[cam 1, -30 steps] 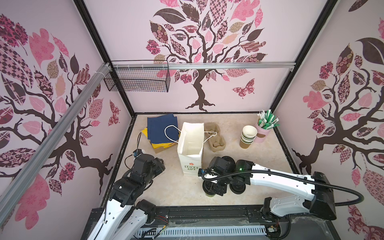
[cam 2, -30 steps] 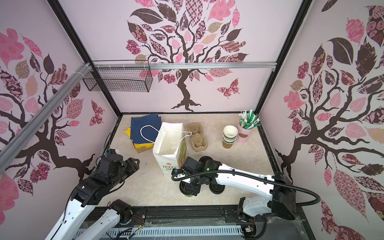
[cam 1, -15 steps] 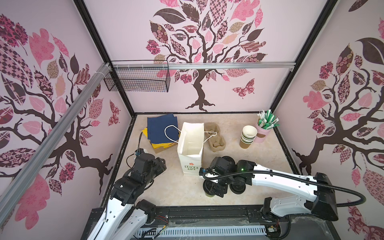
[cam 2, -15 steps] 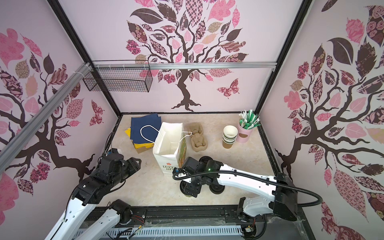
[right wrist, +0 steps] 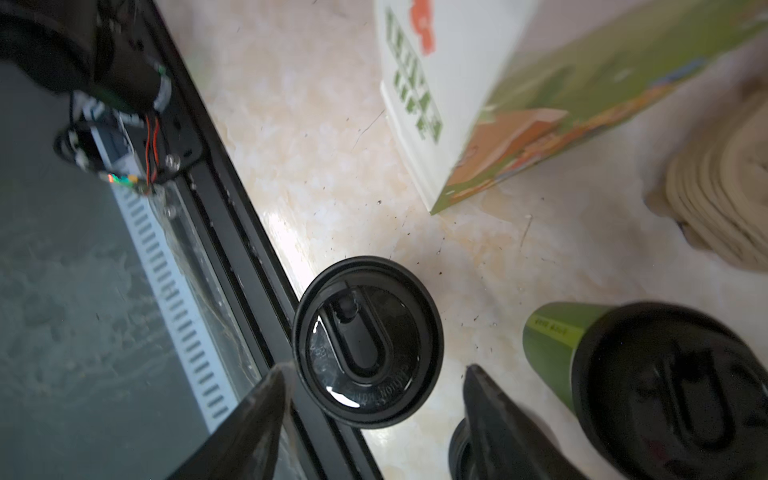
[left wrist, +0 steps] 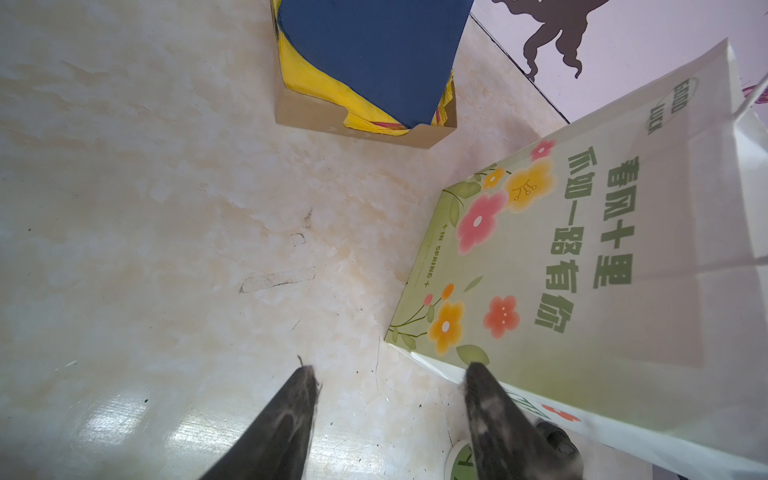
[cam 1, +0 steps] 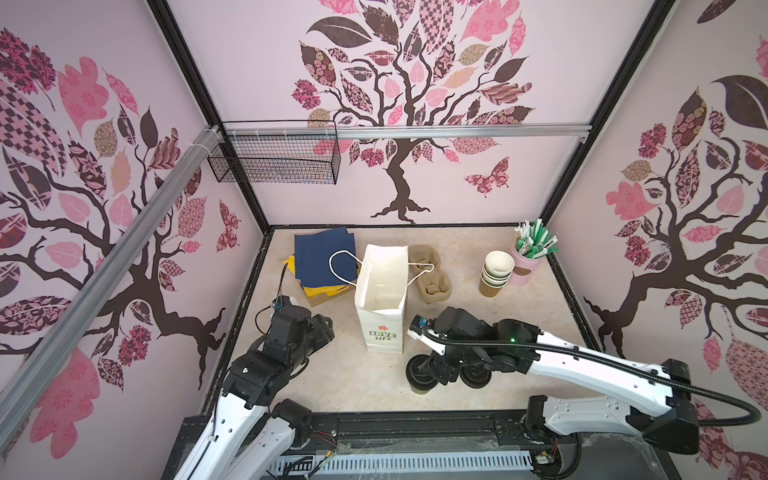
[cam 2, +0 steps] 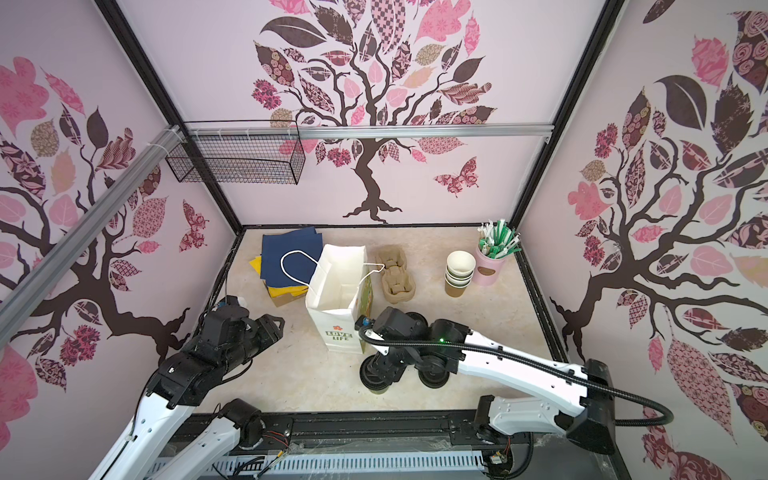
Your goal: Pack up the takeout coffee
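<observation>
Beneath tapered fingers [right wrist: 266, 415], glossy round lid [right wrist: 368, 340]

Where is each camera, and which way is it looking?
Top views: high above the robot's base, looking down on the table; left arm and right arm show.
Left wrist: on the left arm, looking past the left claw at napkins and paper bag; only fingers show.
Right wrist: on the right arm, looking past the right claw at a lidded cup; only fingers show.
Both wrist views share the paper bag.
</observation>
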{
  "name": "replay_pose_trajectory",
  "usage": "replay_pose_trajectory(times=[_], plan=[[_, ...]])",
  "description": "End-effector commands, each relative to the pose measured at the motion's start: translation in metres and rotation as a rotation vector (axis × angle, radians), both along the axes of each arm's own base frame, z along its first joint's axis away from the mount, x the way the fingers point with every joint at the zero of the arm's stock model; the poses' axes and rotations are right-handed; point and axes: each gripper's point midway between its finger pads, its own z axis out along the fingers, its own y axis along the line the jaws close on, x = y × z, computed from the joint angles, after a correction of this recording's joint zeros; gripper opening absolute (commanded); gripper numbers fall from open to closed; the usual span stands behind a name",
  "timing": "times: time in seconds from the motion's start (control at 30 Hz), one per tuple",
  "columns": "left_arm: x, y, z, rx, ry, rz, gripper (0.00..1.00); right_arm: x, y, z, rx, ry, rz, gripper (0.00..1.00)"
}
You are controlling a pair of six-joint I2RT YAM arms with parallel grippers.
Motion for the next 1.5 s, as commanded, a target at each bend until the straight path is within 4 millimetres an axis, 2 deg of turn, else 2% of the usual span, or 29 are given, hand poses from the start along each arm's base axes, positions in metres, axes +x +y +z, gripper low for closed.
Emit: replay_pose_trajectory(times=[0.0, 0.17, 0.37, 0.77, 1.47], plan=[[0.002, -0.002, -0.009, -0.002, 0.008, -0.006, 0.61, -0.003, -0.019, 0.001, 0.055, 0.162, -0.299, 0.65], [0.005, -0.007, -0.012, -0.010, 0.020, -0.023, 0.61, -0.018, -0.017, -0.020, 0.067, 0.309, -0.359, 0.61], [0.005, -0.010, -0.013, -0.008, 0.031, -0.042, 0.61, -0.019, -0.020, -0.042, 0.003, 0.322, -0.368, 0.59], [0.003, -0.009, -0.015, -0.011, 0.030, -0.036, 0.61, -0.019, -0.022, -0.067, -0.073, 0.331, -0.363, 0.57], [0.001, -0.005, -0.016, -0.001, 0.031, -0.026, 0.61, -0.029, -0.053, -0.111, -0.324, 0.357, -0.382, 0.52]])
